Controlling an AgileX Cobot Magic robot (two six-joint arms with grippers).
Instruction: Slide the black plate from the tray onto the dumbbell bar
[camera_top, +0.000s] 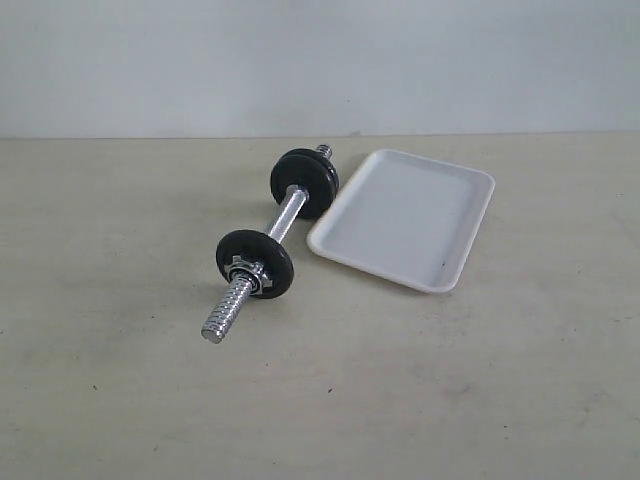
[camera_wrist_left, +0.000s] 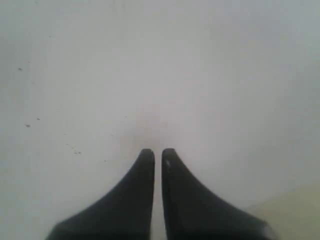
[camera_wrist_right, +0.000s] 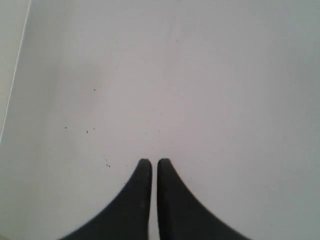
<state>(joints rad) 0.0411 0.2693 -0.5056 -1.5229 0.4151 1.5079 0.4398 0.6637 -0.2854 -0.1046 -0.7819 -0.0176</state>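
Lying aslant on the pale surface in the exterior view, the dumbbell bar points its bare threaded near end toward the camera. A black disc sits a little way up that thread, with a silver star-shaped nut against its near face. The black plate is on the bar's far end, upright, with a short stub of thread showing beyond it. It looks thick, and I cannot tell whether it is one disc or two pressed together. It stands just beside the nearest corner of the tray, touching it or almost so. The tray rests flat to the right of the bar, its white floor showing only one small dark speck. Any marking on the discs is too small to read.

In the left wrist view, the left pincer has its two dark fingers brought together, a thin slit between the tips and nothing gripped. Behind it is a blurred whitish ground.

In the right wrist view, the right pincer is likewise closed on nothing, over a plain whitish ground scattered with tiny dark specks.
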